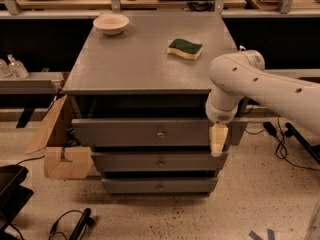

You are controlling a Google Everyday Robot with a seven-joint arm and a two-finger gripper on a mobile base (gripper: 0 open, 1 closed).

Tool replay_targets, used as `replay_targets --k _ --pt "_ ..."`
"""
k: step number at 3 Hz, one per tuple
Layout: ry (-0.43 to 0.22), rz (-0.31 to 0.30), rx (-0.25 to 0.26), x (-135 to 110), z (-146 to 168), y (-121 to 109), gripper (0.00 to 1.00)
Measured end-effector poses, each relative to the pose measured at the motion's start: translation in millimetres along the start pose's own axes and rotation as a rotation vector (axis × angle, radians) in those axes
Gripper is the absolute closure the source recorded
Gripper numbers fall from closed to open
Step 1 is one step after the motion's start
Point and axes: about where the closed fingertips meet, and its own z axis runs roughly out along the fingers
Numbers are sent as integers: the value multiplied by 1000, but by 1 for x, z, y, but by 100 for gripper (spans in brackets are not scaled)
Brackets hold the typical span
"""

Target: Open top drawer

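The top drawer is the widest grey front under the grey cabinet top, with a small round metal knob at its middle. A dark gap shows above the front, which stands slightly forward of the cabinet. My gripper hangs pointing down from the white arm, in front of the right end of the top drawer front and well to the right of the knob. It holds nothing that I can see.
Two narrower grey drawers sit below. A green-and-yellow sponge and a white bowl lie on the cabinet top. A cardboard box stands at the left, with cables on the floor.
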Motion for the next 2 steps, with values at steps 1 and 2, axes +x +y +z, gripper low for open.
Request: replay_targets --k 1,2 --pt "11 5 -27 3 -3 4 0" --pt "-4 9 -24 -4 29 14 3"
